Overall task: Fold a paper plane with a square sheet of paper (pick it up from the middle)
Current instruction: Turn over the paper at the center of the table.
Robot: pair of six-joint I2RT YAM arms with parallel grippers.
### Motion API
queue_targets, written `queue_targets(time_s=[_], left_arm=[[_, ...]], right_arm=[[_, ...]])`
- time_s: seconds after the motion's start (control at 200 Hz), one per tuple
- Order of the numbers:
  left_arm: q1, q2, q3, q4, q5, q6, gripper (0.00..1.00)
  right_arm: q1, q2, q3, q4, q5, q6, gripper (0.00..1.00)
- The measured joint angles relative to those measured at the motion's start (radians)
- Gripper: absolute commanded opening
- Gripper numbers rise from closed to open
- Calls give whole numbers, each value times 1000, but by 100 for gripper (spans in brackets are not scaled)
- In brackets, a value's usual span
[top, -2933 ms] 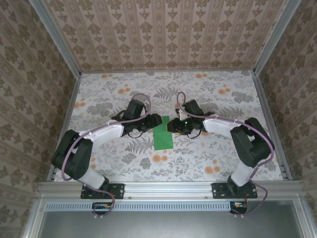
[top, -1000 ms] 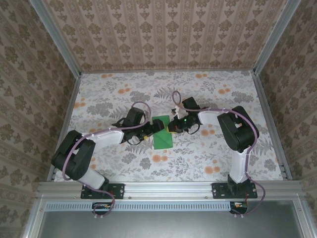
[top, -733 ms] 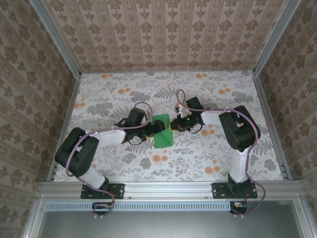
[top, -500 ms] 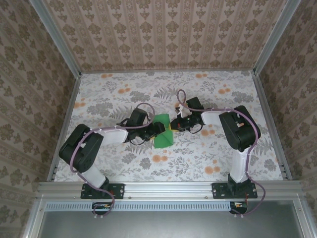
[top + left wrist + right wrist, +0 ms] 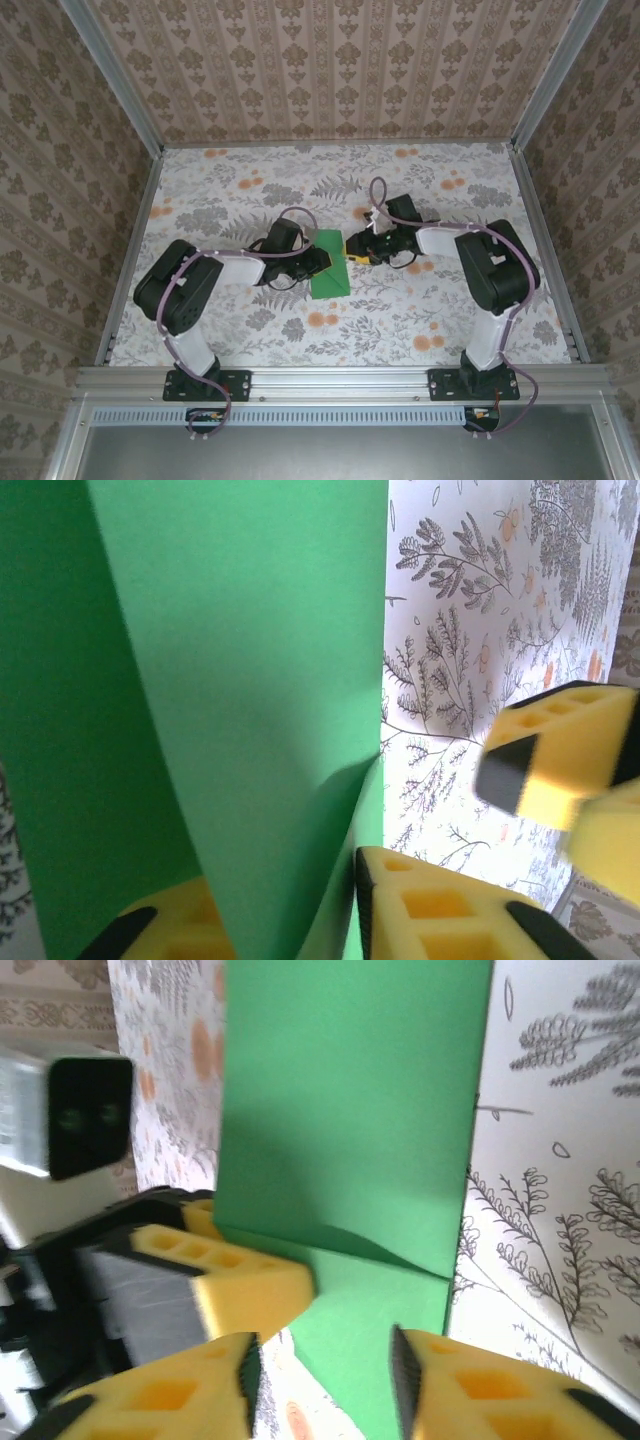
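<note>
The square sheet of paper (image 5: 331, 276) lies folded in the middle of the table, a bright-green strip with one layer lifted. In the left wrist view this raised green flap (image 5: 250, 680) runs down between the yellow fingers, and my left gripper (image 5: 290, 920) is closing on it, at the sheet's left edge (image 5: 320, 261). My right gripper (image 5: 352, 250) stands just right of the sheet's far end. In its wrist view the jaws are apart, so this gripper (image 5: 325, 1380) is open, with flat green paper (image 5: 350, 1110) beneath and beyond them, not pinched.
The floral tablecloth (image 5: 420, 320) lies under everything. Patterned walls and metal rails (image 5: 545, 240) close in the table on three sides. The two grippers' fingers are close together over the sheet; the right gripper's yellow fingertips (image 5: 560, 770) show in the left wrist view.
The left gripper has come down onto the sheet and is closing on its raised layer. The right gripper, shut a second ago, has opened and let the paper go.
</note>
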Motion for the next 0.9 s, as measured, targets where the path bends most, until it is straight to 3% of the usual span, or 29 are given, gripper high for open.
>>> queue_targets(time_s=[0.2, 0.43, 0.635, 0.9], left_arm=[[0, 23, 0, 28, 0, 22, 9], [1, 18, 43, -39, -5, 109, 6], [1, -120, 166, -371, -100, 296, 6], [1, -320, 372, -814, -409, 535, 6]], right_arm=[[-32, -173, -16, -67, 123, 10, 70], [-37, -352, -24, -240, 351, 28, 78], [-45, -473, 20, -447, 531, 58, 79], [-56, -475, 119, -577, 603, 95, 84]])
